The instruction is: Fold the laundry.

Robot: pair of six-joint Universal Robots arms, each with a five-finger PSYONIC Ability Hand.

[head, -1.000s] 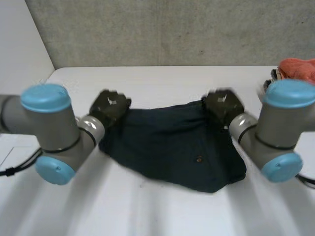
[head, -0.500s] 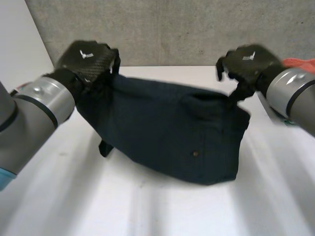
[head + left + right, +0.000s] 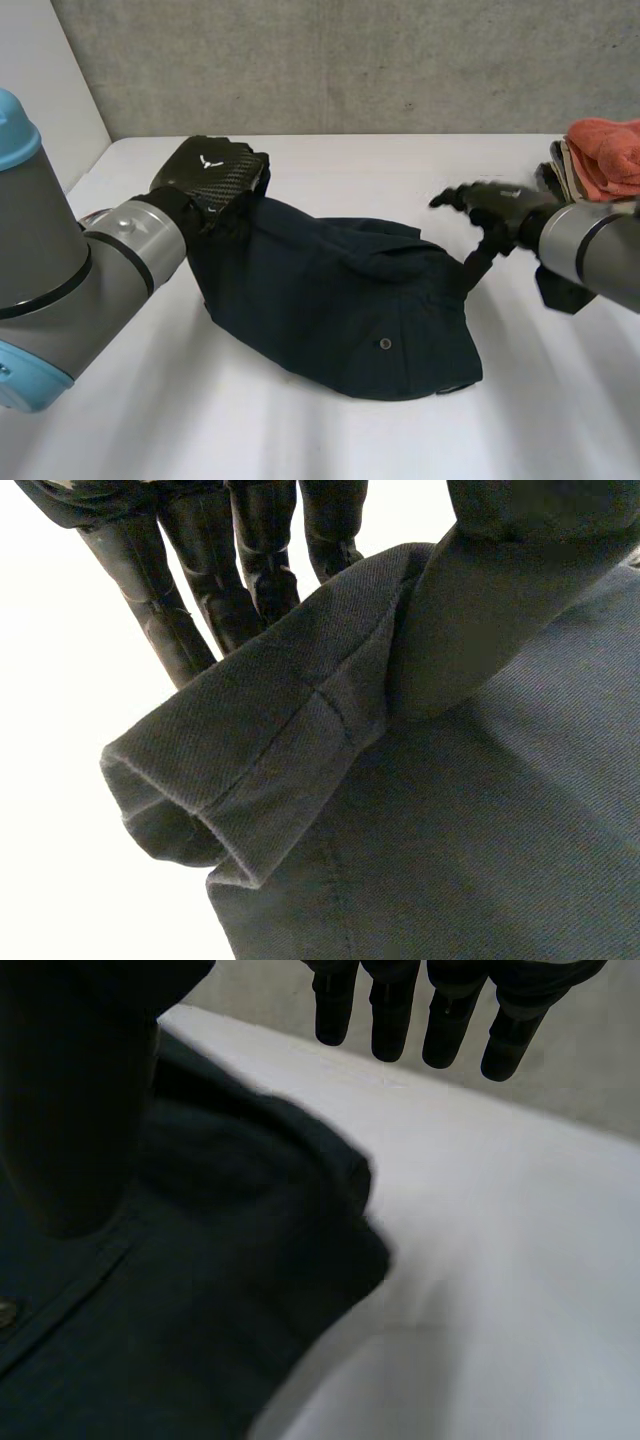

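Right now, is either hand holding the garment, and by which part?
The left hand pinches the garment at a hemmed corner, between thumb and fingers. The right hand is open by the other end, fingers straight, holding nothing.

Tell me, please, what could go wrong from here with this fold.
The left robot hand pinches the dark garment at one hem corner while the right robot hand is open at the other end; a pull now would probably drag it askew. The garment lies bunched, so folding it could trap creases. The right robot hand is close to the stacked cloths and might knock them.
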